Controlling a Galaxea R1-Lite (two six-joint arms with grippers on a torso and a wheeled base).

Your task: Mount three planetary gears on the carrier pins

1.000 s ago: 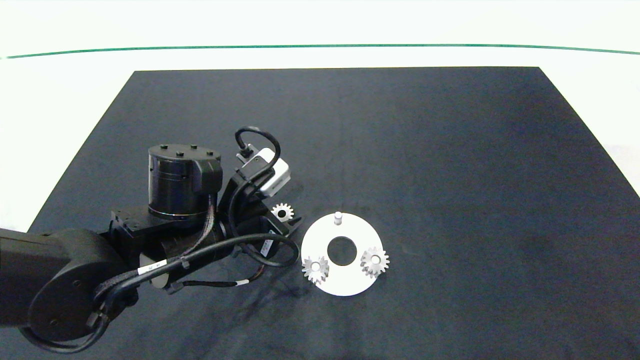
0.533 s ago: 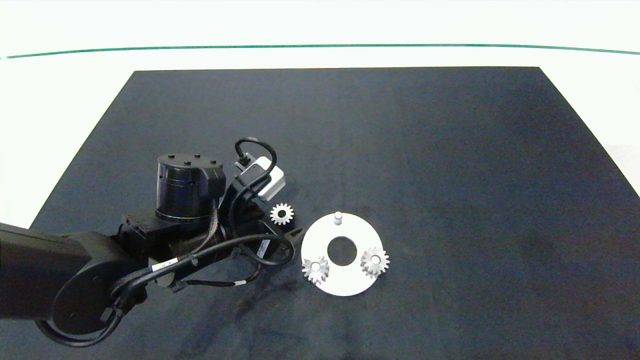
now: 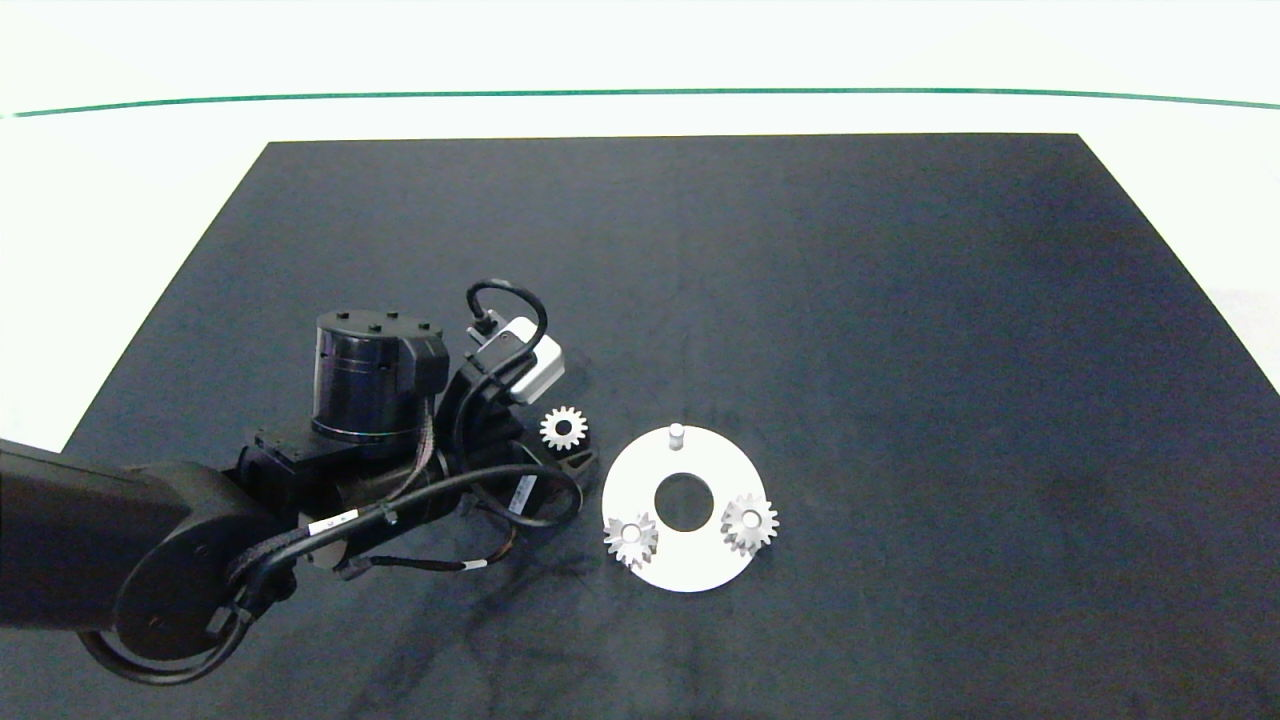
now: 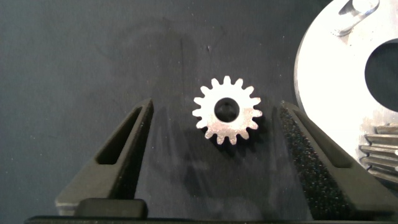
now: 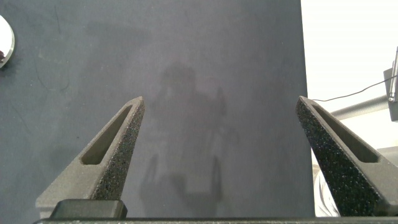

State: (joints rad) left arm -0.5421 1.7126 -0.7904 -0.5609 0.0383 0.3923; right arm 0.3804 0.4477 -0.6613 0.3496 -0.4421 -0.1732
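A loose planetary gear (image 3: 563, 428) (image 4: 227, 118) lies flat on the black mat, just left of the white disc (image 3: 690, 570) (image 4: 329, 81). My left gripper (image 3: 573, 447) (image 4: 216, 107) is open and low over the mat, one finger on each side of this gear with a gap on both sides. Two more gears (image 3: 631, 538) (image 3: 749, 523) sit on carrier pins at the disc's near side. The far carrier pin (image 3: 676, 433) (image 4: 354, 12) stands bare. My right gripper (image 5: 221, 99) is open over bare mat, out of the head view.
The black mat (image 3: 900, 350) lies on a white table (image 3: 100, 250). In the right wrist view the mat's edge (image 5: 303, 74) runs close beside one finger, with white table beyond it. The left arm's cables (image 3: 500, 490) hang near the disc's left rim.
The left arm has drawn back a little to the left and settled lower, so the loose gear shows fully between its fingers. The gears and the disc have not moved.
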